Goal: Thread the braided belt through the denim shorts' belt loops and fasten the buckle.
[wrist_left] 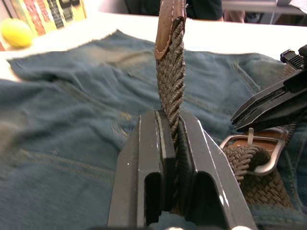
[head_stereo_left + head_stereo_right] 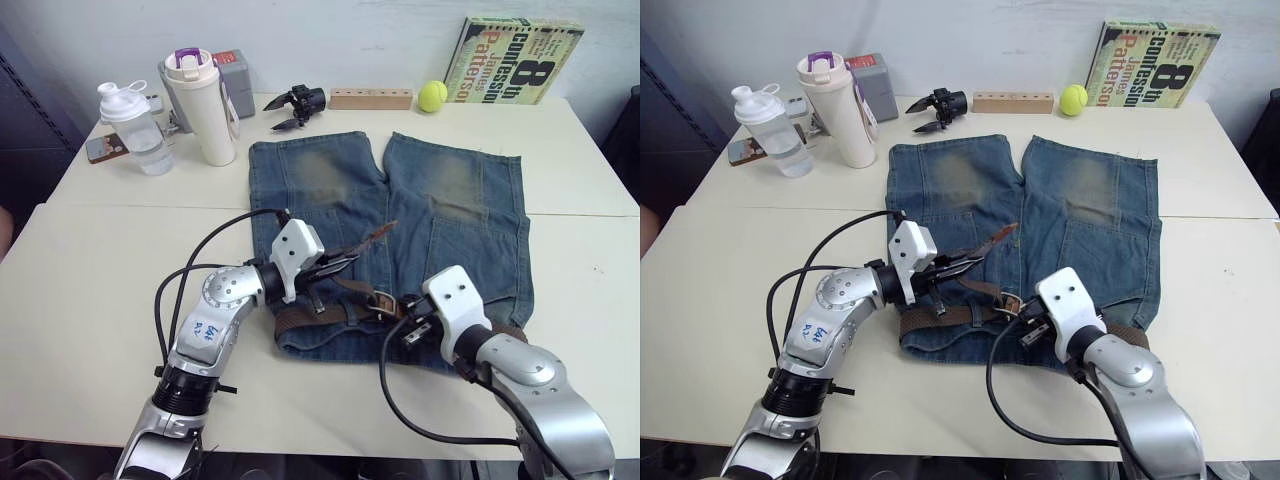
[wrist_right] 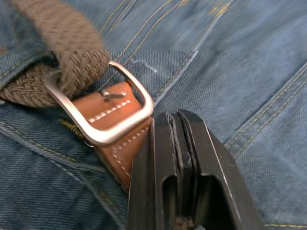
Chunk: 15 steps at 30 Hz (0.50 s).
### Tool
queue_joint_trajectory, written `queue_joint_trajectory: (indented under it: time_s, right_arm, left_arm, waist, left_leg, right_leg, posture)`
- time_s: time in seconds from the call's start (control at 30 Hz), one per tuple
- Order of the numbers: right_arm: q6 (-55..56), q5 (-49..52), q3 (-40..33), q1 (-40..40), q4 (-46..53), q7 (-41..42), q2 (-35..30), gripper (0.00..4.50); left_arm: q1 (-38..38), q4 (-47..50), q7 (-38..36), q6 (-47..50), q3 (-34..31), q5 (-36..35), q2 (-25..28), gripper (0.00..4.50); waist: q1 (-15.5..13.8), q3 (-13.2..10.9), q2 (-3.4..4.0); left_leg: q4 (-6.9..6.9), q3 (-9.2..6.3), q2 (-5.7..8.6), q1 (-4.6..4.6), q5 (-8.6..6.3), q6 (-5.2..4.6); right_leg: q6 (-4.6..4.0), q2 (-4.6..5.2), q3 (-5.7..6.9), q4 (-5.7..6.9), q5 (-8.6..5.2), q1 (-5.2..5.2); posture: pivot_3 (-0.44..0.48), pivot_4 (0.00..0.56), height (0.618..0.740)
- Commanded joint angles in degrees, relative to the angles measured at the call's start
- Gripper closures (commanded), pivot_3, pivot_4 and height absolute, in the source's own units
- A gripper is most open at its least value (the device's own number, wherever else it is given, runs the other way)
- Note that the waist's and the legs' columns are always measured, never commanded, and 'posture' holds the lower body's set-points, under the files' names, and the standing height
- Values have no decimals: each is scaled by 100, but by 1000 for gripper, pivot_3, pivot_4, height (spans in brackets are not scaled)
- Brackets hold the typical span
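The denim shorts (image 2: 450,200) lie flat on the table, waistband toward me. The braided belt (image 2: 300,318) runs along the waistband. Its free end passes through the buckle (image 3: 120,124) and rises toward the legs, ending in a tan tip (image 1: 170,24). My left gripper (image 2: 338,266) is shut on that raised end, just below the tip. My right gripper (image 2: 412,312) is shut, its fingertips (image 3: 175,117) resting against the buckle's brown leather tab, with nothing visible between them. I can make out belt loops along the waistband.
Along the table's far edge stand a clear shaker bottle (image 2: 135,125), a white tumbler (image 2: 205,105), a black clamp tool (image 2: 298,105), a wooden block (image 2: 370,98), a tennis ball (image 2: 432,96) and a book (image 2: 515,60). Bare tabletop lies either side of the shorts.
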State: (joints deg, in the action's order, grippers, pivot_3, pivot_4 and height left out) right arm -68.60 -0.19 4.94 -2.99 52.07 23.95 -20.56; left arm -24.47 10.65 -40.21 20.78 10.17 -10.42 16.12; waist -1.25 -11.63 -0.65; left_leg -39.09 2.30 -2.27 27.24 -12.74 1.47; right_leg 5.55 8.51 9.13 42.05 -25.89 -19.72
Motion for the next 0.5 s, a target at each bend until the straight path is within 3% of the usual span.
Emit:
queue_joint_trajectory:
  time_s: [0.03, 0.5]
  right_arm:
    - [93, 20, 342, -18, 618, -233, -145, 4426]
    - [584, -104, 1475, -322, 443, -517, -864, 4426]
  left_arm:
    - [-48, 192, 6, 42, 69, 75, 152, 4500]
    - [-207, -72, 48, 36, 115, 231, 356, 4500]
  waist:
    - [1, 0, 0]
    - [1, 0, 0]
  left_leg:
    - [0, 0, 0, 0, 0, 0]
    - [1, 1, -5, 0, 0, 0]
  right_leg:
    - [0, 0, 0, 0, 0, 0]
    - [0, -2, 1, 2, 0, -8]
  posture:
    - [0, 150, 657]
    - [0, 150, 657]
